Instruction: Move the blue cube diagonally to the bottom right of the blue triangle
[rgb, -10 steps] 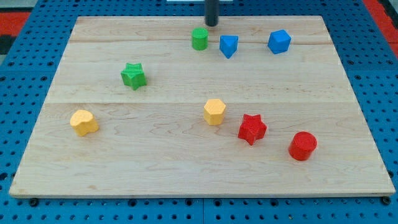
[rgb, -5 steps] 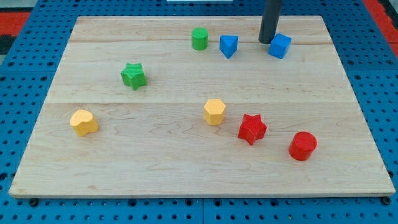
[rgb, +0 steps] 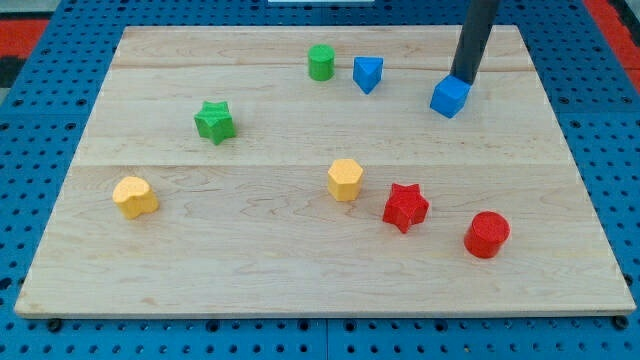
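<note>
No gripper is fitted, so nothing is held; my tip (rgb: 463, 79) is pressed against the blue cube's (rgb: 450, 97) far edge, right of the blue triangle (rgb: 367, 73)

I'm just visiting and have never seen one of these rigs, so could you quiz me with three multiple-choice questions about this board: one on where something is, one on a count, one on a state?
1. Where is my tip relative to the blue cube?
A. Against its upper edge, toward the view's top
B. Far off, beside the yellow block at the view's left
C. Below it, beside the red cylinder

2. How many red blocks are on the board?
A. One
B. Two
C. Three

3. How do the blue cube and the blue triangle stand?
A. Touching
B. Stacked
C. Apart, bare wood between them

Answers:
1 A: the rod's lower end meets the cube's top side.
2 B: there is a red star and a red cylinder.
3 C: the cube lies to the right of and slightly below the triangle, with a gap.
</note>
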